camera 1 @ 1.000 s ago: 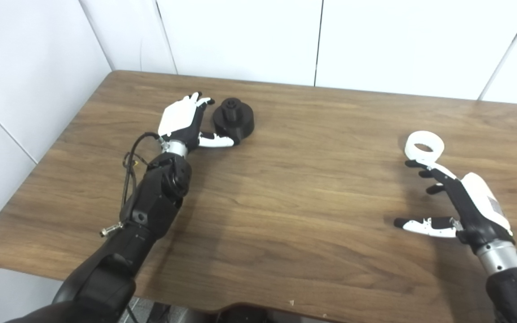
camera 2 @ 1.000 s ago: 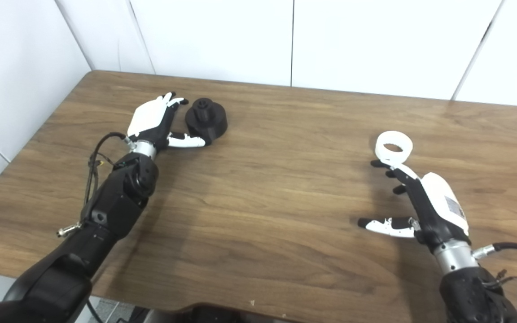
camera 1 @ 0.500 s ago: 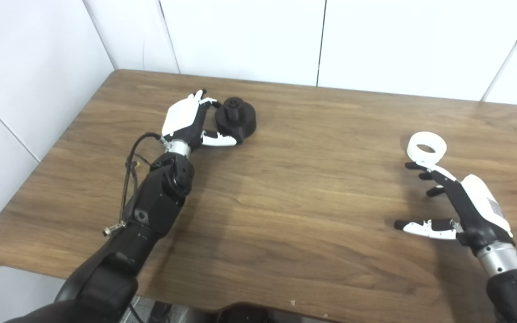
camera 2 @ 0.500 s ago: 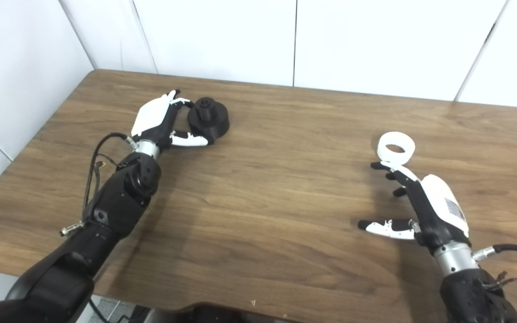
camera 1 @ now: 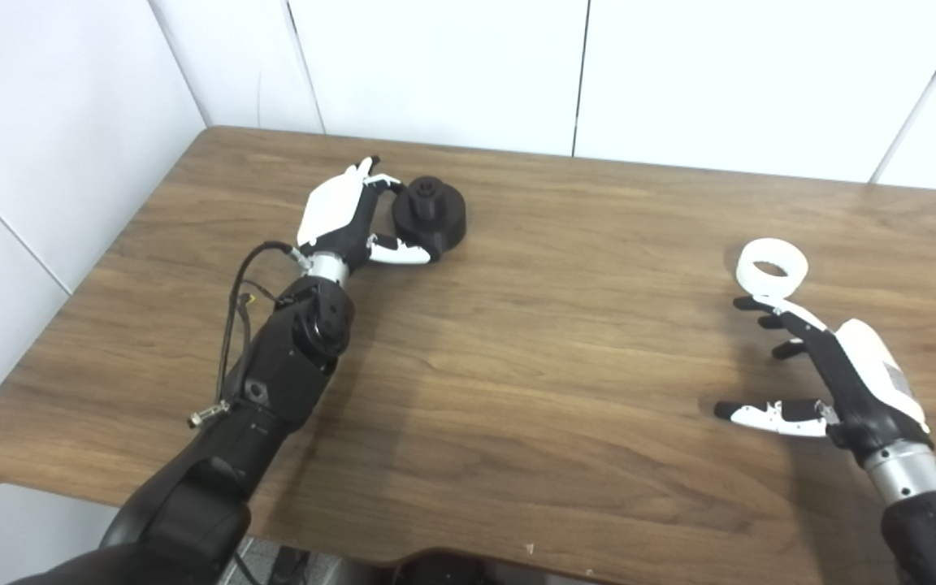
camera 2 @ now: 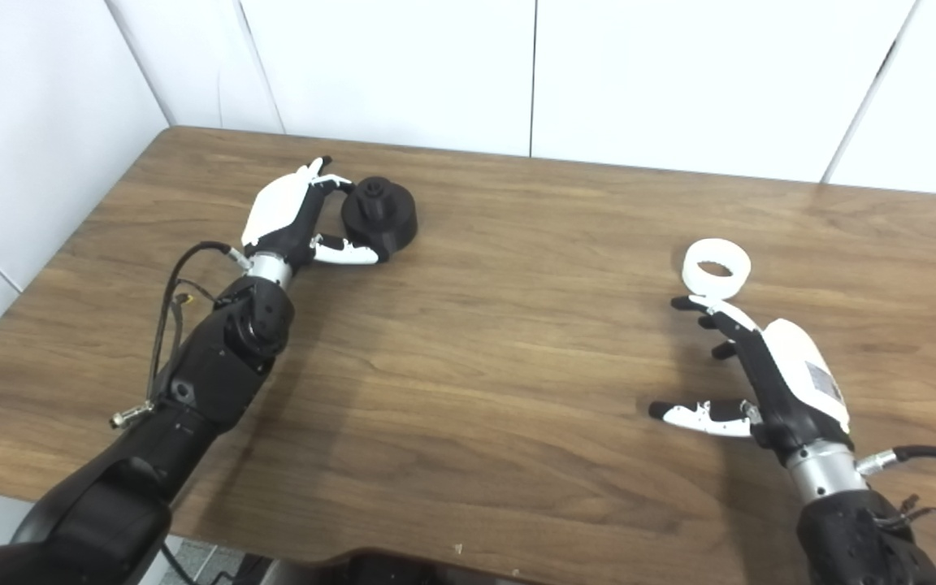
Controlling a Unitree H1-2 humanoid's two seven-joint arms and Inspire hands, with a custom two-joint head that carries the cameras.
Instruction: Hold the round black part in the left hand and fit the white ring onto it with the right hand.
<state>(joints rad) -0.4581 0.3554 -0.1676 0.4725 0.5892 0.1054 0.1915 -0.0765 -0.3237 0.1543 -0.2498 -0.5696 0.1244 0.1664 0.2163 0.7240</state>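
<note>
Squat black part [camera 1: 430, 216] with raised hub on table [camera 1: 533, 341], left hand [camera 1: 344, 215] fingers curled around it without lifting, white ring [camera 1: 772, 267] lying flat, right hand [camera 1: 834, 370] spread, empty, just beside ring

The light is bright and even, coming from above. Soft dark shadows lie on the bench [camera 1: 565, 341] just beside each arm. A pale shine shows on the wood near its far edge. The pictures look slightly soft.
</note>
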